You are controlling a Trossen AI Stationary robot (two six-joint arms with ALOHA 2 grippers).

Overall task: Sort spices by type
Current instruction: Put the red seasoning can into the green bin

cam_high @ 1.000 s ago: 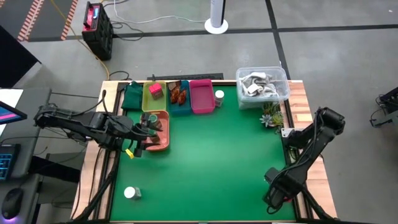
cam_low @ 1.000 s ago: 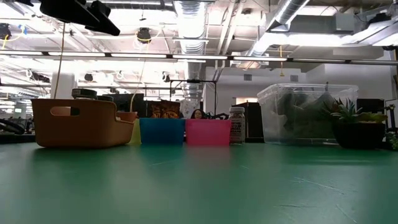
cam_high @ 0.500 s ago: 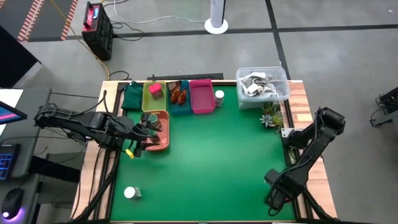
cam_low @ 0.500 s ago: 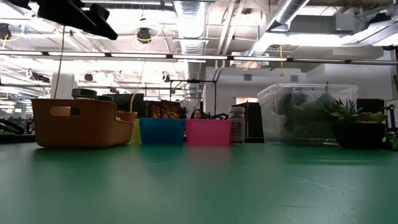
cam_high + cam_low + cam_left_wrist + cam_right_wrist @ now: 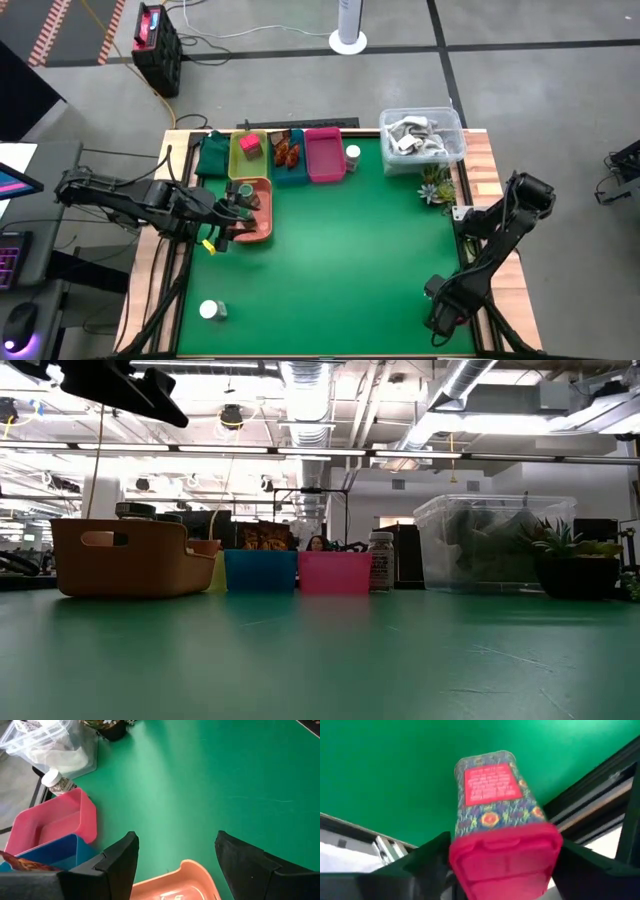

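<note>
Right gripper (image 5: 495,865), jaws spread wide around a pink spice box (image 5: 497,820) near the table's edge; left gripper (image 5: 175,865) spread, empty, over the orange tray (image 5: 185,880); risk: tall box tips out sideways.

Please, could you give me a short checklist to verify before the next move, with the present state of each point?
1. Right end effector grips the pink box: ok, fingers on both its sides.
2. Left end effector open and empty: ok, it hovers over the orange tray.
3. Yellow tray has room beside the second pink box: ok.
4. Left arm away from the yellow tray: probably not ok, it hangs right beside it.
5. Jars sorted: not ok, a white-lidded jar stands alone near the left arm's table corner.
</note>
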